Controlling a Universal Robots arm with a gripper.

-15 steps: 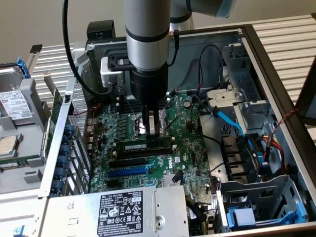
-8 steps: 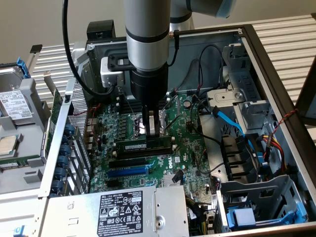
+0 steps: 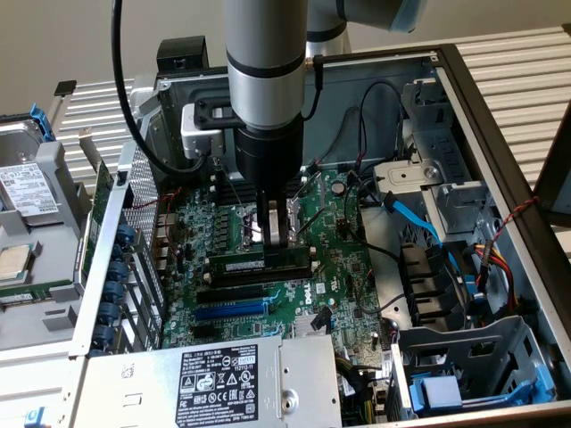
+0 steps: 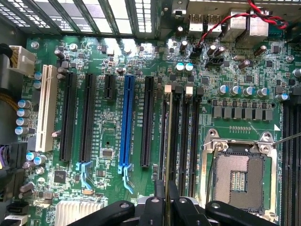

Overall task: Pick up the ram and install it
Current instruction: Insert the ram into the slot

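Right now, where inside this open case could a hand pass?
Free: over the black and blue expansion slots, between the perforated metal wall and silver power-supply box. Crowded: around the black gripper and the cabled drive cage.

ram [image 3: 259, 265]: over motherboard [image 3: 348, 267], 12 o'clock of expansion slot [image 3: 230, 310]
power supply [image 3: 214, 383]: 6 o'clock of motherboard, exterior view

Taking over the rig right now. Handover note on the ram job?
End effector: shut on the ram.
Ram: upright on edge at the motherboard, in the memory slot position between the empty memory slots and the blue expansion slot.
Done: pickup; ram is at its slot.
Left: full seating cannot be confirmed; ram not yet released.
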